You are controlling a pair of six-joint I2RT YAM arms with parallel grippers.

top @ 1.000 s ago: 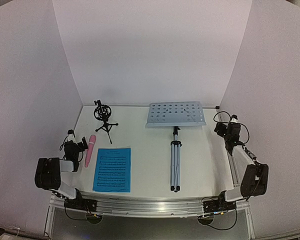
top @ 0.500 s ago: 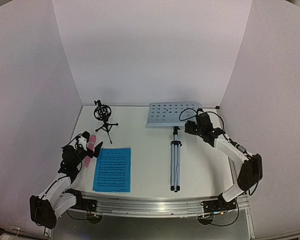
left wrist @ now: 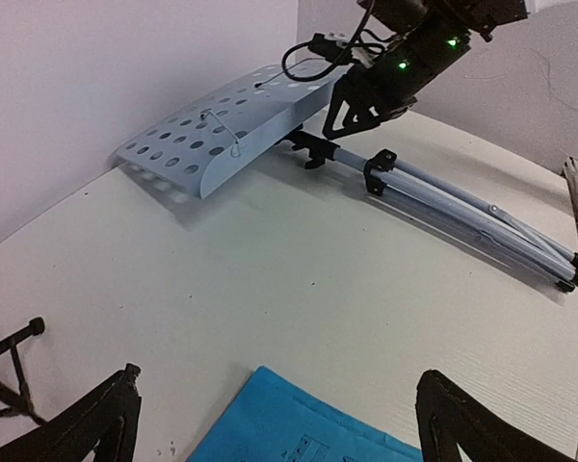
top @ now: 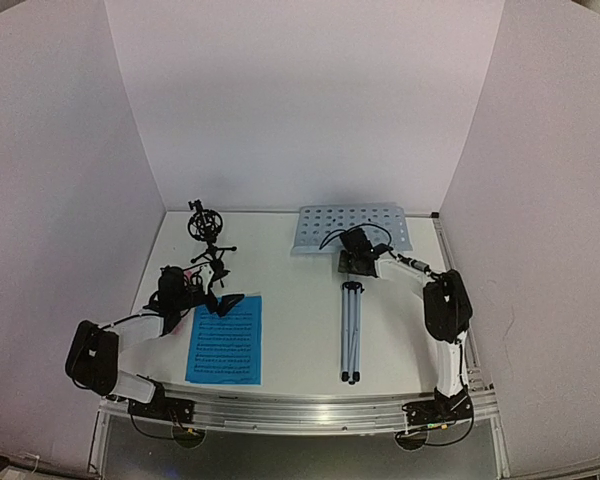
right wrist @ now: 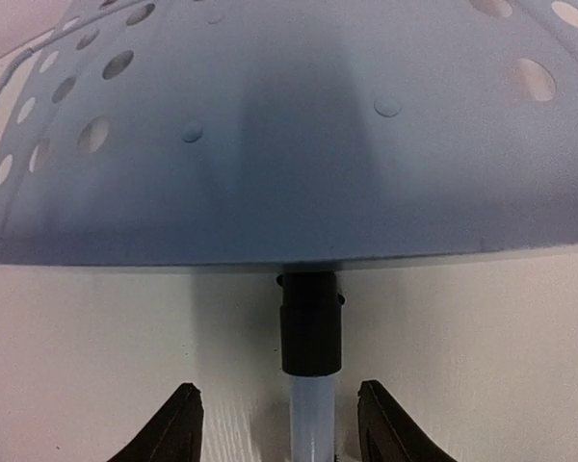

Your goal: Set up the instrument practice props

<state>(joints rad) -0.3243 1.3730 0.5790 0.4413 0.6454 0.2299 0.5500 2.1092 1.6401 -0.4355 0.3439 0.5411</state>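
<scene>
The music stand lies flat on the table, its pale-blue perforated desk [top: 352, 228] [right wrist: 270, 144] at the back and its silver tripod [top: 350, 330] [left wrist: 462, 207] pointing to the near edge. My right gripper [top: 354, 263] [right wrist: 279, 428] is open astride the pole just below the black collar [right wrist: 310, 332], with a gap on each side. My left gripper [top: 218, 298] [left wrist: 279, 428] is wide open over the top corner of the blue sheet music [top: 225, 340] [left wrist: 308, 433]. The black mic holder [top: 208, 235] stands upright. My left arm hides most of the pink microphone [top: 186, 273].
White walls close in the table on the left, back and right. A metal rail [top: 300, 410] runs along the near edge by the arm bases. One leg of the mic holder [left wrist: 5, 371] lies just left of my left gripper.
My left arm swung in from the left edge to the sheet's top corner. My right arm swept from the right edge to the stand's neck, and its jaws have narrowed around the pole.
</scene>
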